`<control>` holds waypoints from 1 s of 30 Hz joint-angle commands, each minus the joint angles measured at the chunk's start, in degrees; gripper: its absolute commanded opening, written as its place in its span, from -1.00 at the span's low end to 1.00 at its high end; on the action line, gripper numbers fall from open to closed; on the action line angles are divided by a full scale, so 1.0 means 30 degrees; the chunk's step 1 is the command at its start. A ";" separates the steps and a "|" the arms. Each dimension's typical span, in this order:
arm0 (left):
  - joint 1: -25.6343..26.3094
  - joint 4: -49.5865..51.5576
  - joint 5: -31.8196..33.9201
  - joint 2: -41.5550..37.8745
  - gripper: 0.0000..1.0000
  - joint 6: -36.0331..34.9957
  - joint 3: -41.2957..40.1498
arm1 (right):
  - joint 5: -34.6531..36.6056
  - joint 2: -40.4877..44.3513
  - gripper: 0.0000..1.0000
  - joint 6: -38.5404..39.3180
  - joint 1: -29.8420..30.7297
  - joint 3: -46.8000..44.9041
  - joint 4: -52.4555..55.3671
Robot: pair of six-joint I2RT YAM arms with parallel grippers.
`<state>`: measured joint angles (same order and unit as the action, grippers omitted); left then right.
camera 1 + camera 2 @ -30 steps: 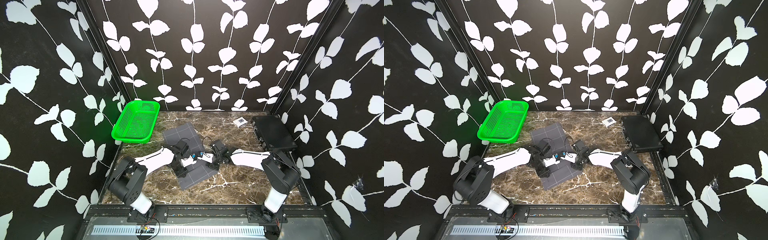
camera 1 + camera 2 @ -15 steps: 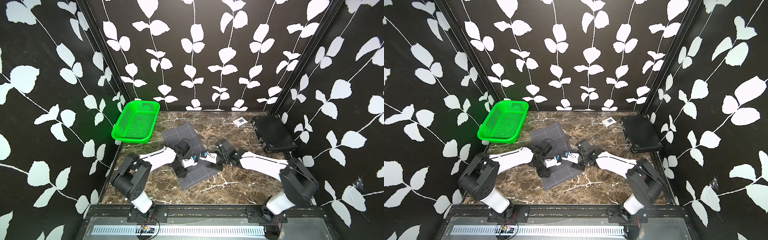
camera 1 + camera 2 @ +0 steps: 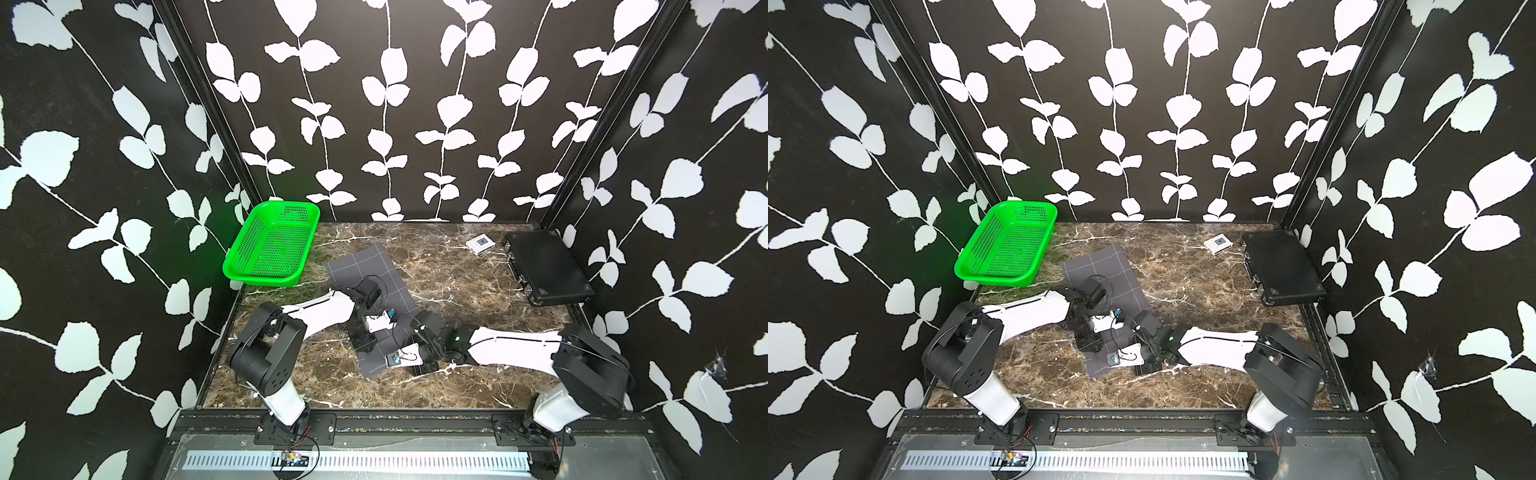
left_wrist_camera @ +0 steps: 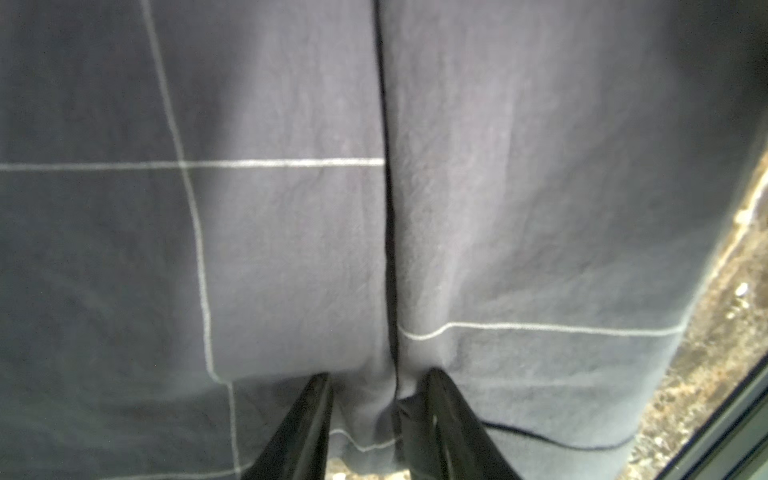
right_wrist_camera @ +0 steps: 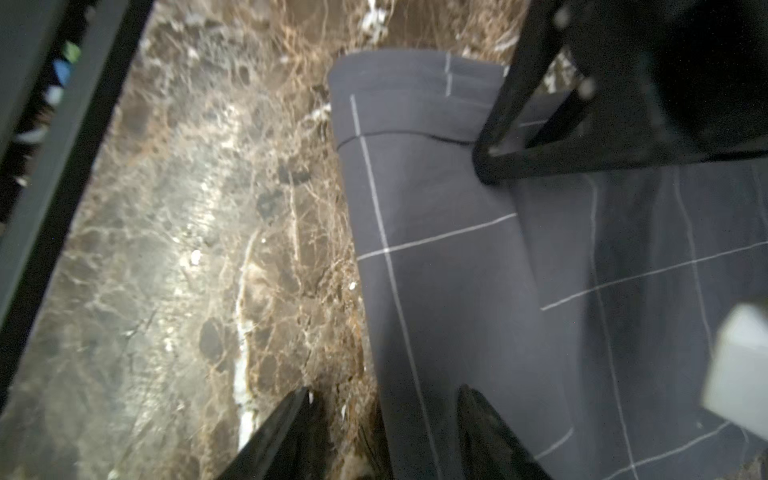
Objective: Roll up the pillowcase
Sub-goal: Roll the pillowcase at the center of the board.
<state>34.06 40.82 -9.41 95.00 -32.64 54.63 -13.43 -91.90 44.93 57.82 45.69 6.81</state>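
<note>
The pillowcase, dark grey with thin white grid lines, lies folded into a long strip running diagonally across the marble table. My left gripper points down near the strip's front end, its jaws part open around a bunched fold of the pillowcase. My right gripper stands open at the strip's edge, holding nothing. One of its fingers is over the pillowcase, the other over bare marble. The left gripper's black fingers show in the right wrist view.
A green mesh basket sits at the back left. A rigid black case lies at the back right, with a small white box beside it. The table's metal front rail runs close to the right gripper.
My right gripper has let go and opened, and has moved from the strip's middle toward the table's front. The left gripper has stayed on the fabric.
</note>
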 commanded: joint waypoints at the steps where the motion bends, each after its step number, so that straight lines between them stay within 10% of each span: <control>1: -0.0165 -0.0914 0.0311 0.0440 -0.14 -0.0180 0.0401 | 0.1799 -0.0830 0.14 0.0661 0.0271 0.0595 -0.0445; 15: -0.0633 0.0148 0.0163 -0.0830 -0.09 0.1115 0.1189 | 0.2929 -0.1180 -0.74 0.0664 0.0400 0.2248 0.2042; 30: -0.0618 -0.1262 0.0781 -0.1113 -0.08 0.2805 0.1745 | -0.2390 0.1032 -0.79 -0.2520 0.0478 0.3510 1.0803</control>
<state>32.51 38.11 -6.48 91.92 -25.32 58.89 -14.70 -90.30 40.14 58.89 53.69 30.59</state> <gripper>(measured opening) 0.458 0.106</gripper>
